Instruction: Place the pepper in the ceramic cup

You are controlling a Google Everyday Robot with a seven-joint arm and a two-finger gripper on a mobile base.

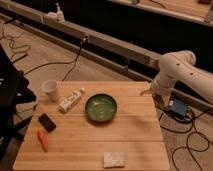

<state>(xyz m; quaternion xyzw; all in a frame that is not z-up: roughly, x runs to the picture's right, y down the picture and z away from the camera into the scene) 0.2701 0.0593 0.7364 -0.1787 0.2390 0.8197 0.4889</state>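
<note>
Bamboo-coloured planks make up the table, with cables trailing over the floor around it. Near its front left corner lies the pepper, flat on the wood and running roughly front to back. Just behind it sits a flat black device, close but apart. Further back, at the far left corner, the ceramic cup stands upright. A white tube-like bottle lies beside it, and a green bowl takes the middle. The gripper hangs at the far right edge, well apart from the pepper. It is open, and the pepper is not in it.

The step in hand, as I judge it, is the reach. To do it well, the arm should travel high enough to clear the bowl. It should come down across the pepper's width at its thicker part, staying off the black device. The cup looks narrow, so I would lower the pepper in end first.
</note>
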